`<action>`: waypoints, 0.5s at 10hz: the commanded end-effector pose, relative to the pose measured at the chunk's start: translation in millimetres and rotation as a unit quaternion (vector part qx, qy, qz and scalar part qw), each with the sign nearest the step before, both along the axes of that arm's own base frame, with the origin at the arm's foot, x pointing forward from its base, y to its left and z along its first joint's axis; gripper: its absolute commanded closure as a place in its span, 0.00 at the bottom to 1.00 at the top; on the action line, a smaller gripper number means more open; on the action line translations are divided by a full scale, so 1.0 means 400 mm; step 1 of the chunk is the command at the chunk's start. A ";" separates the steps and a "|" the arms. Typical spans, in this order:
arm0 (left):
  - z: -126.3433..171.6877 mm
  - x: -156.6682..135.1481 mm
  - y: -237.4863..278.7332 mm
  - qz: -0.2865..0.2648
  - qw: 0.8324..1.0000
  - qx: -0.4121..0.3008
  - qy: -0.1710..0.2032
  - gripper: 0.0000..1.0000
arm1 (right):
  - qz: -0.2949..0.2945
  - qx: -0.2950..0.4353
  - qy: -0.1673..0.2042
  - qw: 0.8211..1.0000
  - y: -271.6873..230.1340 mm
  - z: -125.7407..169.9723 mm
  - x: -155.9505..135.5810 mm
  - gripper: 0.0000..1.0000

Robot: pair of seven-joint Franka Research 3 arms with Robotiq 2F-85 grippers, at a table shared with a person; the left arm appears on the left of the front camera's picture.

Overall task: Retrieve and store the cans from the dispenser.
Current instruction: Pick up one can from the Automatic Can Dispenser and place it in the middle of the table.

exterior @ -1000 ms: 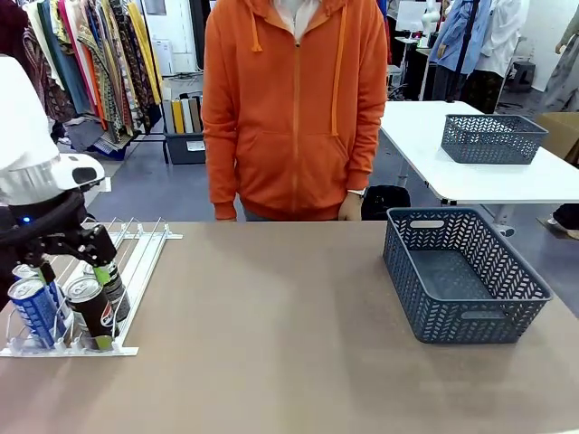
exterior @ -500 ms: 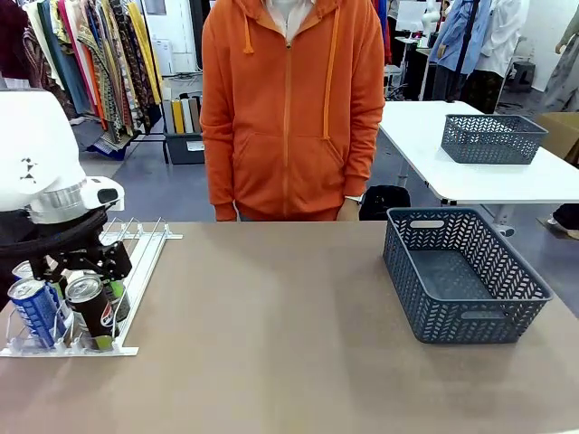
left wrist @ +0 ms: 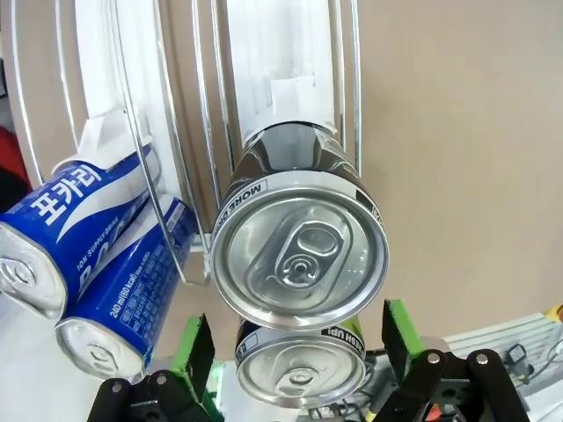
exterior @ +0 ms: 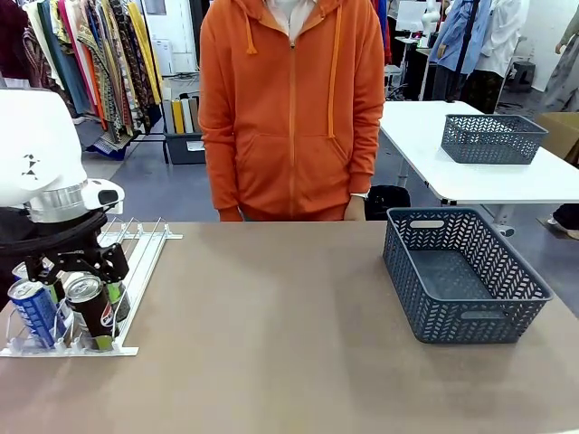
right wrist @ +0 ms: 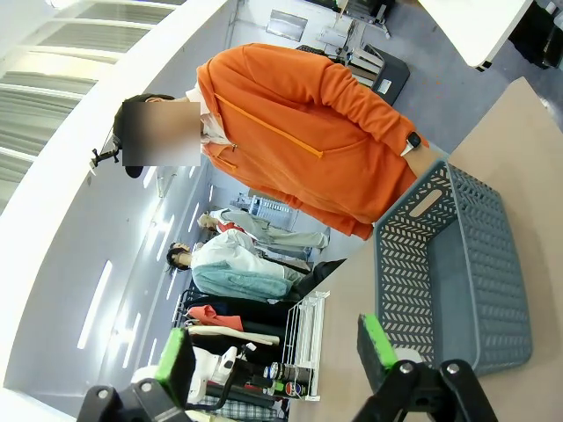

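The white dispenser [exterior: 145, 251] lies at the table's left edge. At its front end stand a blue can [exterior: 36, 312], a black can [exterior: 92, 309] and a black-and-green can [exterior: 117, 300] behind it. My left gripper [exterior: 83, 271] hangs open just over the black cans. In the left wrist view a black can's silver top [left wrist: 299, 257] sits centred above my open left gripper [left wrist: 297, 347]. A second black can [left wrist: 299, 369] lies between the green pads [left wrist: 195, 350]. Two blue cans [left wrist: 66, 233] lie to the left. My right gripper [right wrist: 277, 360] is open and holds nothing.
A dark blue-grey mesh basket [exterior: 466, 276] stands on the table's right side, seen too in the right wrist view as the basket [right wrist: 449, 272]. A person in an orange hoodie [exterior: 291, 108] stands at the far edge. A second table with another basket [exterior: 493, 137] stands behind.
My left arm has come down a little over the front cans, then held still. Its jaws have stayed open. The cans have not moved.
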State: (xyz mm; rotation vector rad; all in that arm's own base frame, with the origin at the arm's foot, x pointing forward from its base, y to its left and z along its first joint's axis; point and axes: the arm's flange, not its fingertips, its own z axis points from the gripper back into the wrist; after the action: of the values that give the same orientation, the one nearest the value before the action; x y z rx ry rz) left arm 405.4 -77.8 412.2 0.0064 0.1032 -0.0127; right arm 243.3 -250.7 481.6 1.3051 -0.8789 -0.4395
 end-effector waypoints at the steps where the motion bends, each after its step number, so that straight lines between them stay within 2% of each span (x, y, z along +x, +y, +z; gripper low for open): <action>1: 0.005 0.002 0.000 0.008 1.000 0.004 0.006 0.00 | -0.005 0.004 -0.015 1.000 -0.002 0.009 0.008 0.00; 2: 0.002 0.005 -0.002 0.008 1.000 0.008 0.005 0.00 | -0.005 0.004 -0.015 1.000 -0.002 0.009 0.008 0.00; 3: 0.001 0.004 -0.002 0.006 1.000 0.008 0.008 0.15 | -0.005 0.004 -0.015 1.000 -0.002 0.009 0.008 0.00; 4: -0.001 0.004 -0.003 0.003 1.000 0.011 0.010 0.74 | -0.005 0.004 -0.015 1.000 -0.002 0.009 0.008 0.00; 5: -0.002 0.005 -0.004 0.004 1.000 0.013 0.014 1.00 | -0.005 0.004 -0.015 1.000 -0.002 0.009 0.008 0.00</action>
State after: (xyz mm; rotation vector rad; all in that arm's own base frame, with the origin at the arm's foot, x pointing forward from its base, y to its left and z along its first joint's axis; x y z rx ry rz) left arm 404.7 -77.8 409.4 0.0085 0.1191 -0.0132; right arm 243.3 -250.7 481.6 1.3052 -0.8788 -0.4394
